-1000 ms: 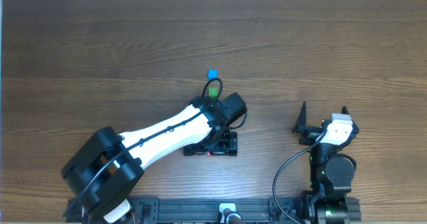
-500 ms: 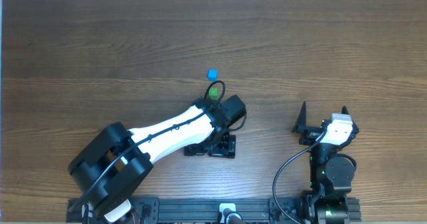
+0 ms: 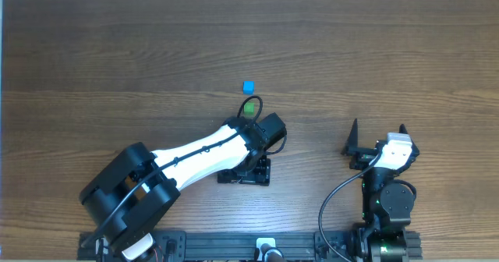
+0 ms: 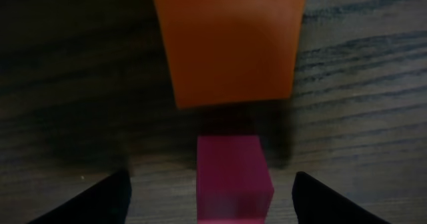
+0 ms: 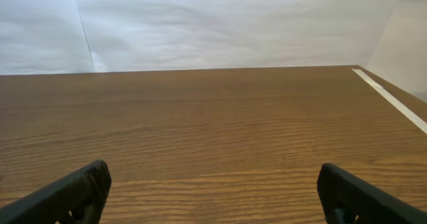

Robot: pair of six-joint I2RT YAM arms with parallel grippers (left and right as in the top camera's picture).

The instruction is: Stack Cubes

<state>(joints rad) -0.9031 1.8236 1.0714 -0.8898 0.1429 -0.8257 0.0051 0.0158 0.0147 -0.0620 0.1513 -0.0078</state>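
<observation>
No finished stack is seen on the brown wood-grain counter (image 3: 117, 44), so the task is judged to be at an early stage. In the top view a small blue cube (image 3: 248, 86) and a small green cube (image 3: 249, 107) are found near each other but apart, each lying on the counter by itself. The green one is partly crossed by the left arm's cable. The left tool (image 3: 245, 172) is lowered just on the near side of these two. In its wrist view the left tool (image 4: 211, 184) is held spread, with a translucent magenta cube (image 4: 233, 174) lying between the two fingers and not pinched by either. A smooth orange cube (image 4: 230, 44) is seen just beyond the magenta cube; whether the two touch cannot be told. The right tool (image 3: 376, 133) is parked well apart at the right, spread and holding nothing, with bare counter before it in its own view (image 5: 213, 207). The magenta cube has yet to be gripped, and every placement of one cube on another is judged to be left.
</observation>
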